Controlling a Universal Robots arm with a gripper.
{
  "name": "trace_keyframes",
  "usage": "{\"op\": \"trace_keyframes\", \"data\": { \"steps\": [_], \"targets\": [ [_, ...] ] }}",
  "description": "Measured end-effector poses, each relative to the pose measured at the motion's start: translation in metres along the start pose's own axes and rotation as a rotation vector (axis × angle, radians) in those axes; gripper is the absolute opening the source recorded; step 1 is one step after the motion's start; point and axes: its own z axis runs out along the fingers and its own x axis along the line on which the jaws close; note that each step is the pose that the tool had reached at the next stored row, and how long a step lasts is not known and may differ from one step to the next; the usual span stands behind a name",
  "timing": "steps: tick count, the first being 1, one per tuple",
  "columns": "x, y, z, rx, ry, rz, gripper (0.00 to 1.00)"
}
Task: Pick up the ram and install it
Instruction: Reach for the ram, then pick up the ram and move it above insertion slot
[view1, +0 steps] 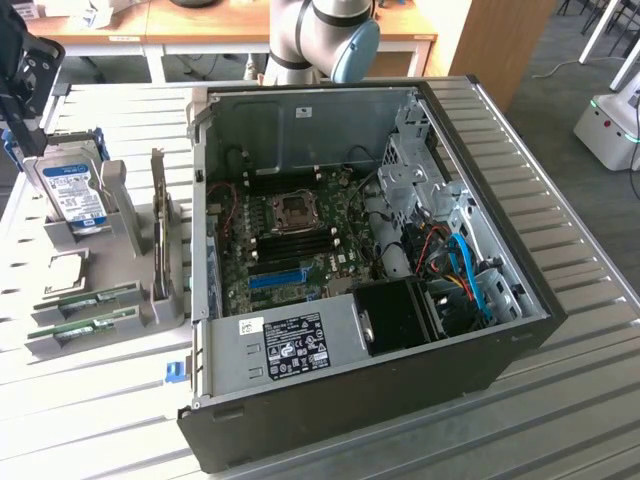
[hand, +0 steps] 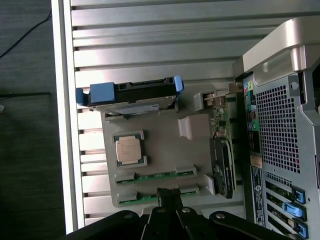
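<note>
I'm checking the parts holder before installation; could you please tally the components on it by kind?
Hard drive: 1
CPU: 1
RAM sticks: 2
Expansion card: 1
Total: 5

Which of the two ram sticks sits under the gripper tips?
The ram stick at the holder's edge, farther from the hard drive; the other stick lies beside the processor.

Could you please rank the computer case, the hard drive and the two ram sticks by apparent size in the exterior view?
1. computer case, by far the largest
2. hard drive
3. farther ram stick and nearer ram stick: they look alike, so I would not rank them.
</note>
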Motion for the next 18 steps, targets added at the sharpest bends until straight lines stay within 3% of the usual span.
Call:
{"op": "trace_keyframes", "data": {
  "steps": [13, 18],
  "targets": [
    [0.0000, 0.0000, 0.0000, -0.0003, -0.0003, -0.002, 0.11],
    [0.0001, -0.0001, -0.0001, -0.0014, 0.0019, -0.046, 0.11]
  ]
}}
